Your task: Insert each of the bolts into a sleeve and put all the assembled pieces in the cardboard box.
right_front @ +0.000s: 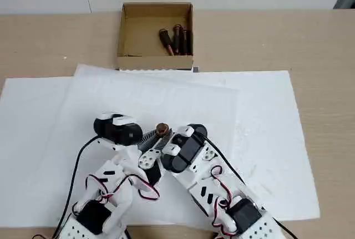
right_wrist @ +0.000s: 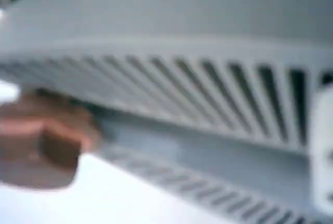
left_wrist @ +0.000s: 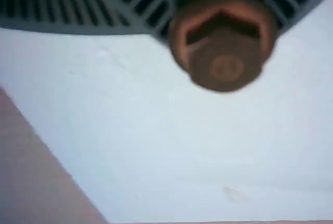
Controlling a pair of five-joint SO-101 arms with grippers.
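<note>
A brown bolt piece (right_front: 162,128) stands between the two grippers over the white paper. My left gripper (right_front: 153,138) is shut on it. In the left wrist view its round brown end (left_wrist: 223,52) pokes out below the ribbed grey fingers (left_wrist: 104,0). My right gripper (right_front: 170,140) sits right against the same piece from the other side. In the right wrist view the brown piece (right_wrist: 47,148) lies beside a ribbed grey gripper part (right_wrist: 197,99). The cardboard box (right_front: 155,61) stands at the far edge with several brown assembled pieces (right_front: 176,39) inside.
A large white paper sheet (right_front: 266,139) covers the wooden table (right_front: 321,45) between the arms and the box. Both arms (right_front: 222,194) crowd the near middle, with cables along them.
</note>
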